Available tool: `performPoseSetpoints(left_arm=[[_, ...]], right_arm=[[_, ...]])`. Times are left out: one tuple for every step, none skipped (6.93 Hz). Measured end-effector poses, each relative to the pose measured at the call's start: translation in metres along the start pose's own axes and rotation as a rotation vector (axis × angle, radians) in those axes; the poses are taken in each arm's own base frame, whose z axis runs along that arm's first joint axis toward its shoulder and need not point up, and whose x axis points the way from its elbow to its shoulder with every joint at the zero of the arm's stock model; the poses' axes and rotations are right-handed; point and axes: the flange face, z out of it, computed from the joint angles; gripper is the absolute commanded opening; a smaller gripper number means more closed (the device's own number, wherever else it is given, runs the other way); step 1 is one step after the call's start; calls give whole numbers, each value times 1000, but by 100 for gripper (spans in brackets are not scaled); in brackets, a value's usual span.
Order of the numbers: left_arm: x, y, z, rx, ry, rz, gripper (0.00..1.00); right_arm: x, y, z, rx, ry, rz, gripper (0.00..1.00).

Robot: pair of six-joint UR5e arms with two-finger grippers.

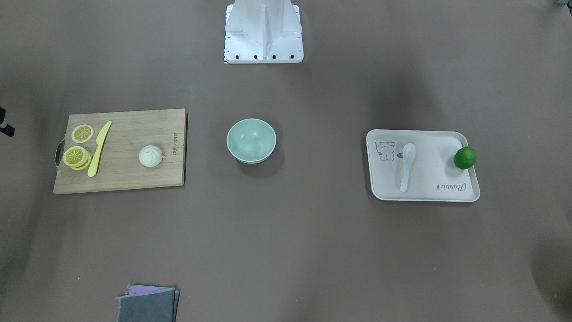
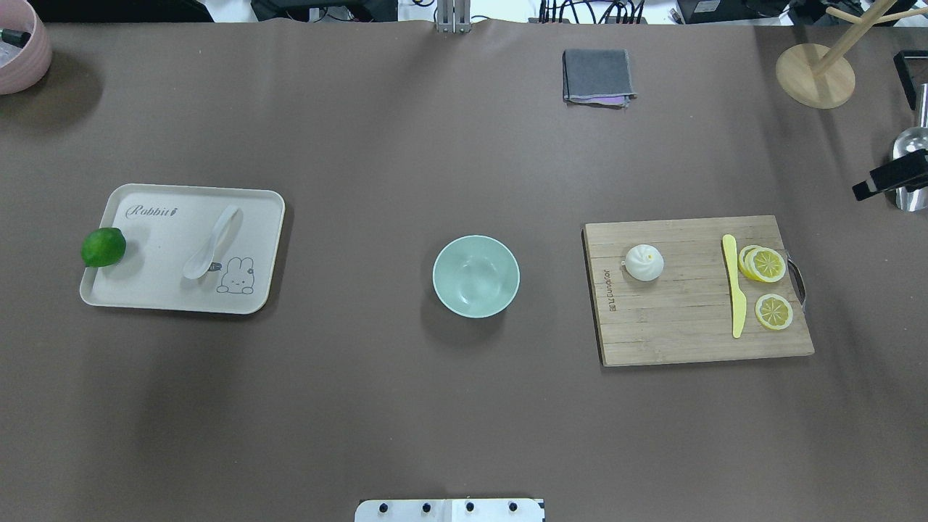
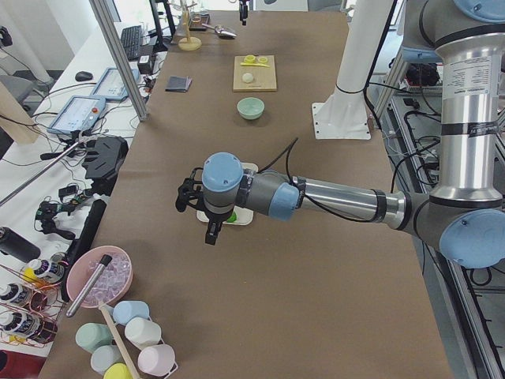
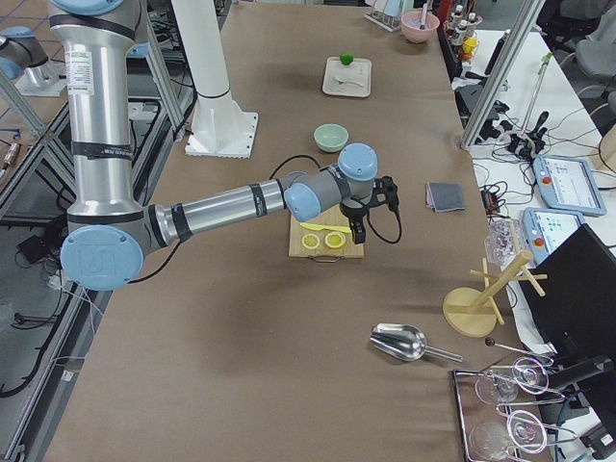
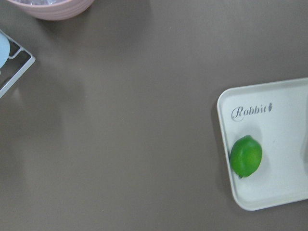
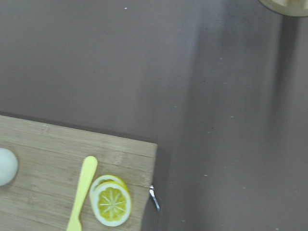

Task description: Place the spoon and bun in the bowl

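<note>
The white spoon [image 1: 407, 163] lies on a cream tray [image 1: 447, 190], on the left in the overhead view [image 2: 214, 241]. The white bun [image 1: 150, 156] sits on a wooden cutting board [image 1: 129, 134], on the right in the overhead view [image 2: 644, 262]. The empty mint-green bowl [image 1: 251, 140] stands between them at the table's middle [image 2: 475, 275]. My left gripper [image 3: 211, 235] hangs high over the tray's outer end. My right gripper [image 4: 359, 234] hangs high over the board's outer end. I cannot tell whether either is open or shut.
A green lime [image 2: 103, 246] rests on the tray's edge. A yellow knife [image 2: 735, 286] and lemon slices [image 2: 768, 264] lie on the board. A folded grey cloth [image 2: 597, 76], a pink bowl [image 2: 22, 43], a wooden stand [image 2: 815, 72] and a metal scoop [image 4: 399, 342] sit at the table's edges.
</note>
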Motion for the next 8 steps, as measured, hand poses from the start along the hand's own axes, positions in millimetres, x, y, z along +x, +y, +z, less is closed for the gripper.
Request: performPoseSetpoints(left_arm=[[27, -18, 11, -7, 11, -13, 98], [64, -36, 31, -31, 23, -11, 98], [114, -57, 59, -50, 9, 9, 98], [166, -73, 91, -59, -24, 47, 97], [204, -81, 118, -72, -36, 87, 97], [233, -86, 141, -88, -41, 122, 93], [259, -85, 171, -101, -67, 165, 90], [276, -87, 202, -101, -95, 206, 85]], right_arm=[[-29, -2, 7, -9, -15, -30, 100], [-56, -7, 17, -15, -22, -49, 100], [-82, -12, 31, -15, -17, -56, 100], [-108, -15, 47, -9, -10, -53, 99], [-133, -17, 65, -7, -7, -50, 99], [-153, -19, 80, -6, 0, -61, 99], [-166, -21, 91, -1, 13, -74, 99], [-173, -26, 99, 5, 24, -83, 97]])
